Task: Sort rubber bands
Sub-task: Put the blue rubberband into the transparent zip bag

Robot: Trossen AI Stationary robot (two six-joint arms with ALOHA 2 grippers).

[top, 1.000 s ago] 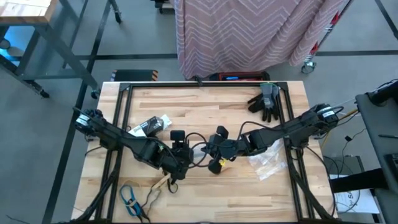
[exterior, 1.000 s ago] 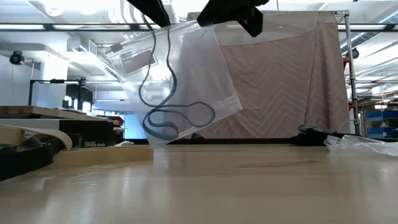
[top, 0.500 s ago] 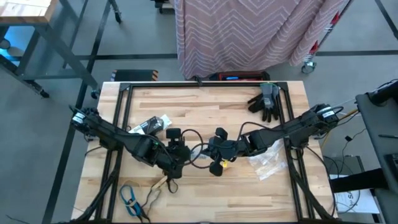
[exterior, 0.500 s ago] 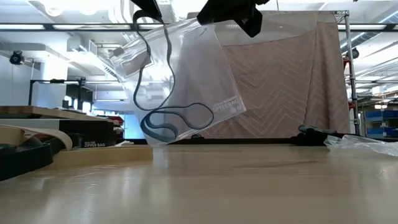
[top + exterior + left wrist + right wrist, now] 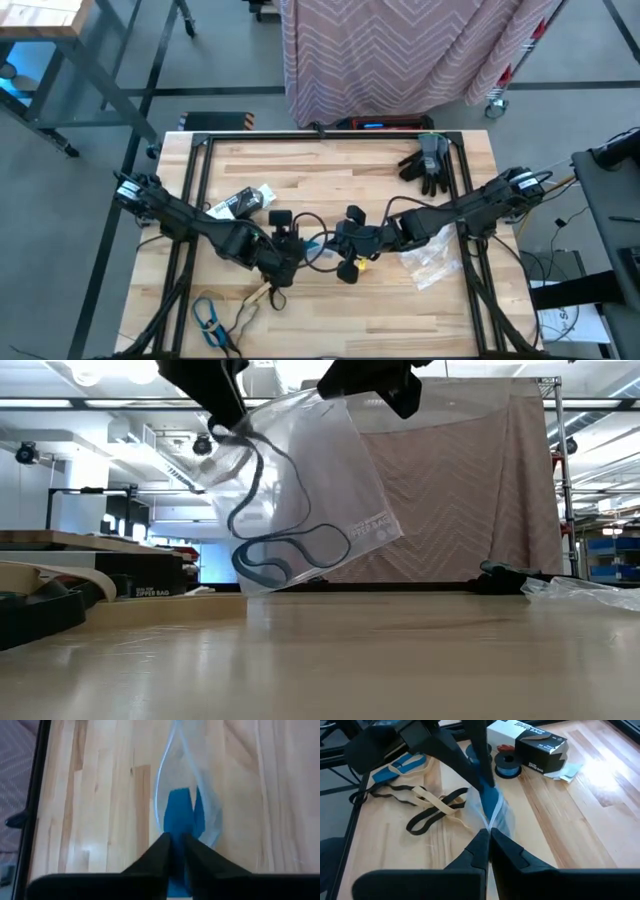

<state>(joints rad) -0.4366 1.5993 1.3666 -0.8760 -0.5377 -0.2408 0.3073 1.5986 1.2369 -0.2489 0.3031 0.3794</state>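
your right claw (image 5: 385,385) pinches a clear bag (image 5: 330,480) above the worktop (image 5: 400,660); inside, a blue rubber band (image 5: 290,555) held by your left claw hangs lengthwise toward six o'clock; its print is unreadable.

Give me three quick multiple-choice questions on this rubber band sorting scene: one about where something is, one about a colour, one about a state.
1. Where are the dark gloves?
A. near the table's far right corner
B. at its near left corner
C. inside the bag

2. What colour is the rubber band inside the clear bag?
A. tan
B. blue
C. red

3. How is the clear bag placed?
A. flat on the table
B. folded inside the box
C. held up off the table by the right tool

Answers:
1 A: the high view shows them by the far right frame post.
2 B: the low view shows a blue loop through the plastic.
3 C: the right tool pinches its top edge, and it hangs above the wood.
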